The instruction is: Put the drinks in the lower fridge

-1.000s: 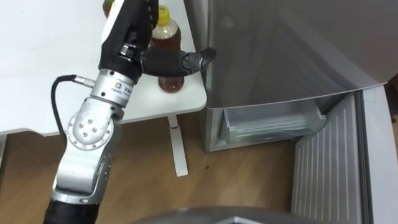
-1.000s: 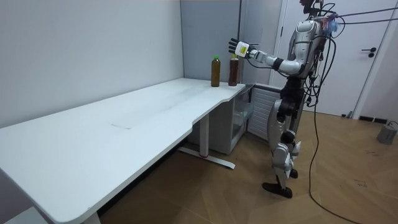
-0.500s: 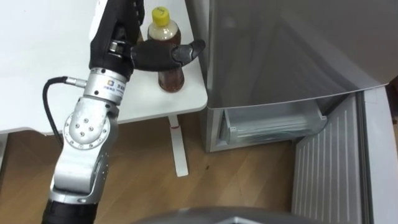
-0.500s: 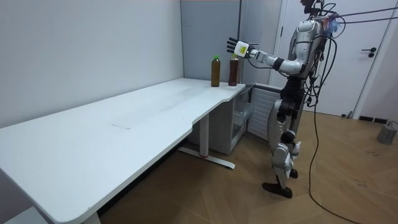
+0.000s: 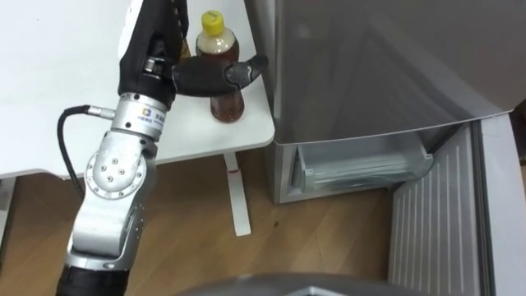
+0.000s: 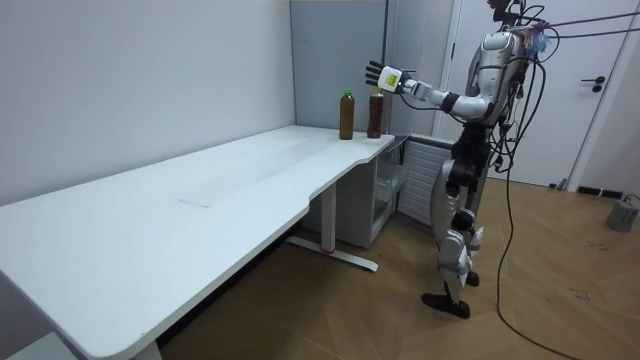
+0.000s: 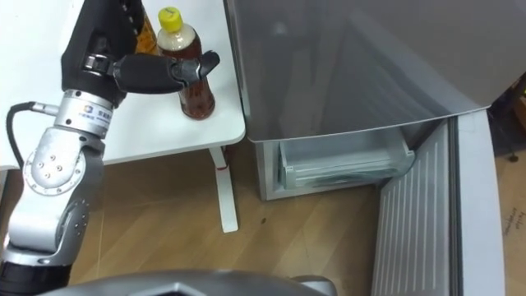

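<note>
I have the robot standing at the end of the white table (image 5: 57, 90), beside the grey fridge (image 5: 370, 74), with its left arm stretched out over the table corner. The left hand (image 5: 201, 76) is at the yellow-capped bottle (image 5: 228, 105). Its thumb lies straight across the front of the bottle's upper body. In the room view the fingers are spread and pointing left, roughly level, so I read the hand as apart, not clamped on anything. I cannot tell from here whether the thumb presses on the bottle or only crosses in front of it.

That bottle stands upright on the table corner nearest the fridge, long axis vertical and cap up, with brown drink inside. The thumb covers its middle, and I can make out no writing on it.

A green-capped bottle (image 6: 346, 113) stands upright just beside it, farther from the fridge. In the eye views it is almost wholly hidden behind the arm, with only a sliver of amber showing, and the top edge cuts it off.

Below the table's level the lower fridge compartment is open. Its door (image 5: 431, 230) is swung out, showing a ribbed white inner face, and a clear bin (image 5: 362, 164) shows inside. The fingers run off the top of both eye views.
</note>
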`<state>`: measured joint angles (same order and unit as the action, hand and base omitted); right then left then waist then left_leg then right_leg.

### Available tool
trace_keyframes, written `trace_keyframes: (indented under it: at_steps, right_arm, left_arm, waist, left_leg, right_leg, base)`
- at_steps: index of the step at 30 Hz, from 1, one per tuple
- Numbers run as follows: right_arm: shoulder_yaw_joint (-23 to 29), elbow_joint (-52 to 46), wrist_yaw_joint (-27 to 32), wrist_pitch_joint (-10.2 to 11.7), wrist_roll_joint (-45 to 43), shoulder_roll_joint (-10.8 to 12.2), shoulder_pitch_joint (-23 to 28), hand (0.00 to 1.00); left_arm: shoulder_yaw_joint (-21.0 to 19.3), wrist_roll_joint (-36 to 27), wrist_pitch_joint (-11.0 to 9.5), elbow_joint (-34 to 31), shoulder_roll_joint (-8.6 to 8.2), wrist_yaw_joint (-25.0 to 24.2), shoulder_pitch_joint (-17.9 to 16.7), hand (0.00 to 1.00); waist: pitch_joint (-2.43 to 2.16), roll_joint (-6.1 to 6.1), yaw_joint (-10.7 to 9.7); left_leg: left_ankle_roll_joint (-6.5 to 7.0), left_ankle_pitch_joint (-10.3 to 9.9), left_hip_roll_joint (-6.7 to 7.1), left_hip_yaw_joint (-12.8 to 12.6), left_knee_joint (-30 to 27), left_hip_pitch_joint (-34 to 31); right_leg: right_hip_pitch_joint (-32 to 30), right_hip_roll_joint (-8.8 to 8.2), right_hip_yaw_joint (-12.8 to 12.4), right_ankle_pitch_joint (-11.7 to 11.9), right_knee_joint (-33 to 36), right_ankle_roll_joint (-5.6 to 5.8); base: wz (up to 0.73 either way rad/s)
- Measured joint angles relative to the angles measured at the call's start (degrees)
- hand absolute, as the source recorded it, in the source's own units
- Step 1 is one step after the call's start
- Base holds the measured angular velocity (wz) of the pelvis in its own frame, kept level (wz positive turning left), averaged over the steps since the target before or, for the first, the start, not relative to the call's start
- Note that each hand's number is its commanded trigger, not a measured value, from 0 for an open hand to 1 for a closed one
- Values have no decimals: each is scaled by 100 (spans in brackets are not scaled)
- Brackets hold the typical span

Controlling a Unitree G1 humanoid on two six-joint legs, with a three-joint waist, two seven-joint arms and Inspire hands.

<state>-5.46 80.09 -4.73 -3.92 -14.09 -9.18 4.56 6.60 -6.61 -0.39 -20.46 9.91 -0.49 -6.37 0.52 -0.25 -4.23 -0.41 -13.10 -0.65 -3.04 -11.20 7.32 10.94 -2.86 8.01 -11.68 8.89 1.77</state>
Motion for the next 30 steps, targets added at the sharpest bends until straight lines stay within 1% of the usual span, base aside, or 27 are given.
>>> trace_keyframes:
  at_steps: [2,6,14,20,23,30]
  right_arm:
    - [0,-1,-21,-8,0,0,0,0]
    - [0,-1,-23,-93,2,0,-1,0]
    - [-6,-3,-44,-117,5,0,-1,0]
    - [-6,-2,-52,-122,1,-1,1,0]
    - [-12,3,-62,-128,2,-1,0,0]
    - [-17,4,-172,-211,1,-1,1,0]
  left_arm:
    - [21,1,2,29,0,0,-9,0]
    - [34,1,2,29,0,-2,-33,0]
    - [43,1,7,55,28,-2,-100,0]
    - [39,1,34,345,28,-5,-100,0]
    - [39,1,51,369,28,-12,-100,0]
    - [40,-1,51,370,28,-24,-101,0]
  waist:
    - [-3,9,-4]
    - [-9,20,1]
    - [-10,20,-2]
    - [-9,18,-2]
    - [-8,17,-4]
    - [-5,11,-7]
  left_leg:
    - [0,0,-1,0,-2,-3]
    - [0,0,-2,1,-1,-6]
    - [0,0,-2,-2,-12,2]
    - [0,0,-2,-3,-8,1]
    - [0,0,-2,-4,-8,-1]
    - [0,0,-1,-14,-12,1]
  right_leg:
    - [-3,0,2,0,1,0]
    - [-5,2,2,1,3,-1]
    - [0,1,-4,1,13,-1]
    - [-2,1,-3,1,15,-1]
    - [-3,1,-2,1,13,-1]
    - [-6,1,-7,1,-2,-1]
  base:
    - [0]
    - [0]
    - [0]
    - [0]
    - [0]
    - [0]
